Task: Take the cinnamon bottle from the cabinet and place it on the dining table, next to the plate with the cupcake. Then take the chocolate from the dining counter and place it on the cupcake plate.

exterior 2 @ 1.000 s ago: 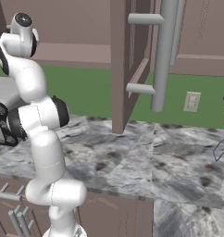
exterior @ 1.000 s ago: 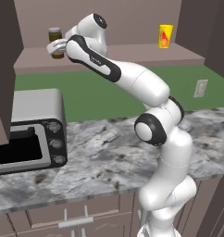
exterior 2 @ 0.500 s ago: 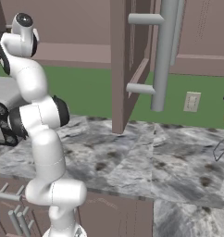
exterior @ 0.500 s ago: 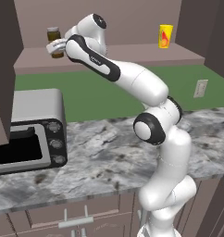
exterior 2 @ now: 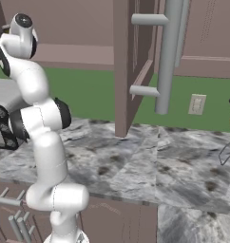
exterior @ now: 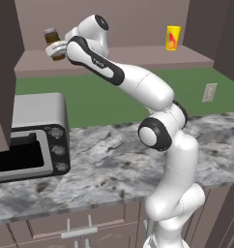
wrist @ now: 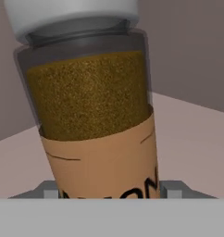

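Note:
The cinnamon bottle [exterior: 51,36], a brown jar with a pale lid and tan label, is tilted to the left at the left end of the cabinet shelf [exterior: 138,58]. My gripper [exterior: 56,50] reaches in at its lower half, arm stretched up and left. In the hand view the cinnamon bottle [wrist: 95,115] looms close, and my gripper [wrist: 109,190] has a grey fingertip [wrist: 49,190] pressed against each side of the label. The bottle's base rests on the shelf [wrist: 192,139].
A yellow container with a red mark [exterior: 172,38] stands at the right of the shelf. A grey toaster oven [exterior: 27,135] sits on the marble counter [exterior: 104,160] below. Dark cabinet doors [exterior: 3,72] [exterior 2: 124,66] hang open on either side.

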Controlling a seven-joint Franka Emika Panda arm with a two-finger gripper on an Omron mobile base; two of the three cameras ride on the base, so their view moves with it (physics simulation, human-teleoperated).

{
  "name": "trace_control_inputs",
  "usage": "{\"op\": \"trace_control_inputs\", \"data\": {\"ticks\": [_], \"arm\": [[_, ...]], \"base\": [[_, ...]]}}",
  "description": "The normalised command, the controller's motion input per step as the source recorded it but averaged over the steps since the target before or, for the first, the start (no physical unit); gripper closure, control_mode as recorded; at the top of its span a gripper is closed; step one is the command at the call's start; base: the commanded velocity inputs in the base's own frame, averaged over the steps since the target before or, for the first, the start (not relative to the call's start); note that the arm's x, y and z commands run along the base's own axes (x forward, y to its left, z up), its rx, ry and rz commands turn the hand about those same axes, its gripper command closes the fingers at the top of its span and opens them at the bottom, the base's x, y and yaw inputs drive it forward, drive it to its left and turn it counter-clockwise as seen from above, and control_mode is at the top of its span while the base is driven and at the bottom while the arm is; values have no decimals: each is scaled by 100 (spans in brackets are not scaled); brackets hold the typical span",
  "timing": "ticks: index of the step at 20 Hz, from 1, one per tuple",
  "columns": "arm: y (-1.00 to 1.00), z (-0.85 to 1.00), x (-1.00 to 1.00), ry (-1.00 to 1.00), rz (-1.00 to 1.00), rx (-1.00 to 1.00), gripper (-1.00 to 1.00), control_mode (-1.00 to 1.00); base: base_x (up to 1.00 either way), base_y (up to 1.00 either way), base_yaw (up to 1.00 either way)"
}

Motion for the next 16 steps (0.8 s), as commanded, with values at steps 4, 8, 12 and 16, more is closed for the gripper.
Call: {"op": "trace_control_inputs", "data": {"ticks": [4,8,12,16], "arm": [[1,-12,0,0,19,0,100,-100],[-8,1,-20,-3,23,4,100,-100],[-6,1,-51,-8,18,2,100,-100],[-2,0,-62,-4,2,0,100,-100]], "base": [[0,0,0],[0,0,0],[0,0,0],[0,0,0]]}}
